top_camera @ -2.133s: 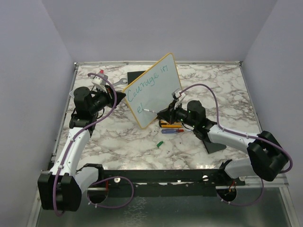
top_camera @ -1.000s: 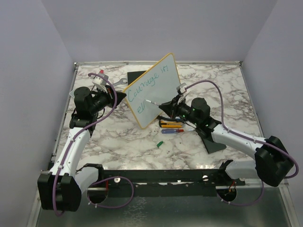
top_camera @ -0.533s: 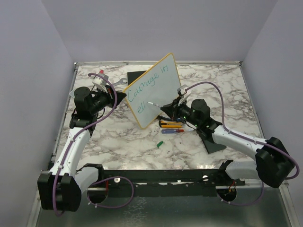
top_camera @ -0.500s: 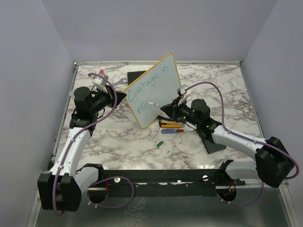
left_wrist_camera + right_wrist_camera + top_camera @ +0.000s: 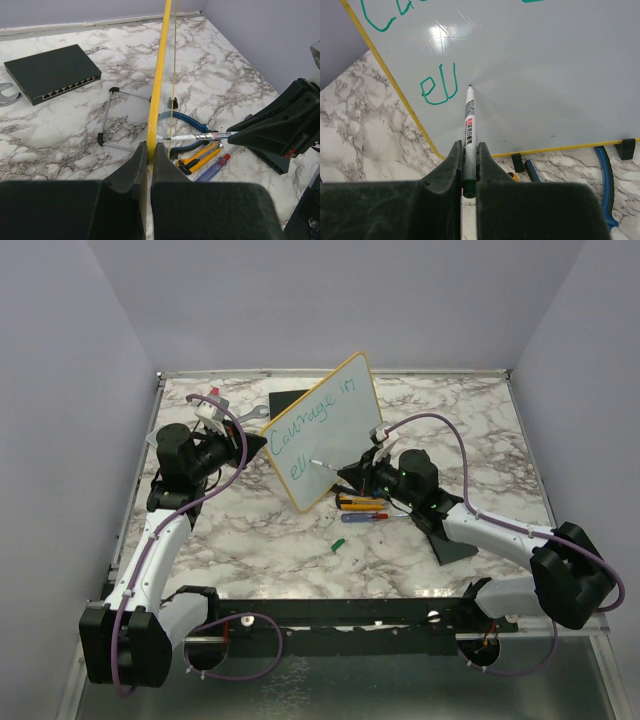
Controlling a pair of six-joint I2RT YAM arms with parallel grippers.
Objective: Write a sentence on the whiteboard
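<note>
**Right gripper shifted up and right; second line now two letters long**

Over the last two seconds my right arm has carried the marker up and to the right across the whiteboard. The lower line has grown from one letter to two. My right fingers are clamped on the marker's barrel. Its tip rests against the white surface just right of the newest stroke.

The sentence is teal cursive: "Courage in" on top, and below it an "e" followed by a u-shaped letter.

My left gripper is pinched tight on the yellow rim of the board's left edge. The board stands tilted on a wire stand, about midway across the table and nearer its far edge.

Just beside the board's lower edge, under my right wrist, lie blue-handled pliers, a yellow utility knife and a screwdriver. A green cap lies nearer the table's near edge. Behind the board, toward the far left corner, sit a black network switch and a wrench.
</note>
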